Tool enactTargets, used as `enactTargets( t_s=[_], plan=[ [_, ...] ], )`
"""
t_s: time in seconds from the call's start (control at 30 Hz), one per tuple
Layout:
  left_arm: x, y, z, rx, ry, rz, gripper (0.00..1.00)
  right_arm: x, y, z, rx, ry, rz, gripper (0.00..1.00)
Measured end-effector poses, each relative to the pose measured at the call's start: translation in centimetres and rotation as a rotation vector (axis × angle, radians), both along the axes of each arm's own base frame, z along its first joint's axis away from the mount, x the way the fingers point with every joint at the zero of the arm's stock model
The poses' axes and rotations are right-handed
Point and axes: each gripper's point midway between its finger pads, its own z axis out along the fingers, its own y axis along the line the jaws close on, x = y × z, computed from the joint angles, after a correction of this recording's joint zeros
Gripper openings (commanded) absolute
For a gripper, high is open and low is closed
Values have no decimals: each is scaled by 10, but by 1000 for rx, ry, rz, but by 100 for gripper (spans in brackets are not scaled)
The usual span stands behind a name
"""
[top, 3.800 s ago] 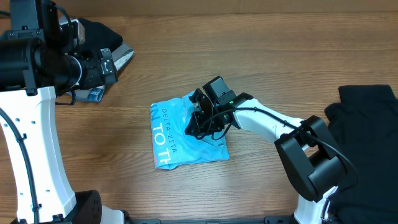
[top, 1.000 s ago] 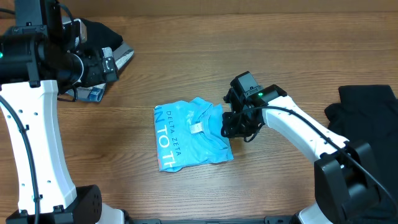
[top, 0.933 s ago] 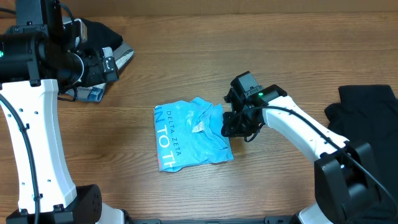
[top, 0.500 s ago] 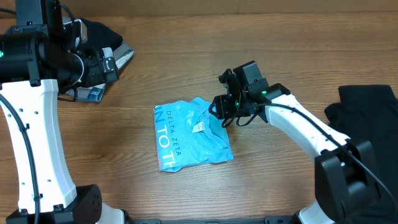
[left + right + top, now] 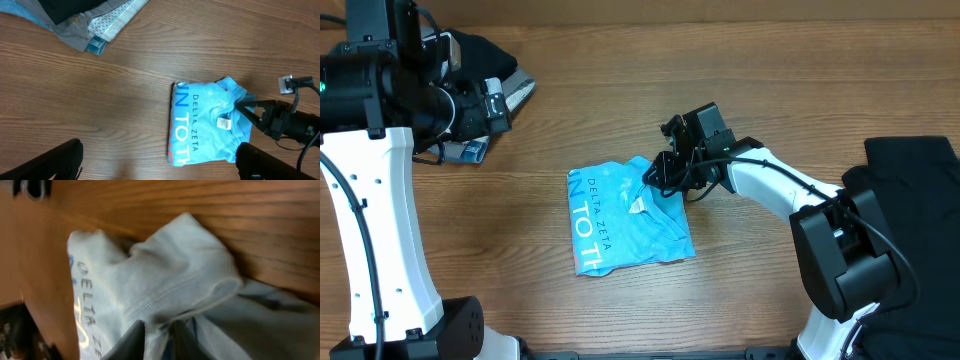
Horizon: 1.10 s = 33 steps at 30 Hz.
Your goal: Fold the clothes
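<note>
Pinching sky-blue T-shirt [image 5: 620,225] collar: right claw [image 5: 654,182]; left claw [image 5: 160,162] gaping.

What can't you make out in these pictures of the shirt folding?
- Lettering on the blue shirt: the fold cuts it short in the overhead and left wrist views.
- Right end effector: the right wrist view's bottom edge crops its fingers, so whether they pinch the shirt is unclear.
- Pile of clothes: mostly under the left arm overhead, and cut by the top edge in the left wrist view.
- Black cloth: runs off the overhead view's right edge.
</note>
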Motion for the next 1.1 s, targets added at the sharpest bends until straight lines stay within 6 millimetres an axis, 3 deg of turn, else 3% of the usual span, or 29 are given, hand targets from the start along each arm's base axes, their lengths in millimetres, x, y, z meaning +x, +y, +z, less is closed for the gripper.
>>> enactTargets(
  t_s=[0.23, 0.53, 0.8, 0.87, 0.93, 1.1],
  plan=[
    [-1, 0, 0, 0, 3, 0, 100, -11, -12, -2, -21, 69, -6, 4],
    [1, 0, 0, 1, -3, 0, 100, -18, -30, 44, -42, -11, -1, 4],
    [1, 0, 0, 1, -5, 0, 100, -43, -58, 27, -202, 98, -25, 4],
    [1, 0, 0, 1, -5, 0, 100, -48, -65, 23, -238, 117, -30, 11],
    [1, 0, 0, 1, -5, 0, 100, -49, -70, 20, -267, 118, -34, 30],
    [2, 0, 1, 1, -7, 0, 100, -47, -79, 16, -322, 111, -52, 32]
  ],
)
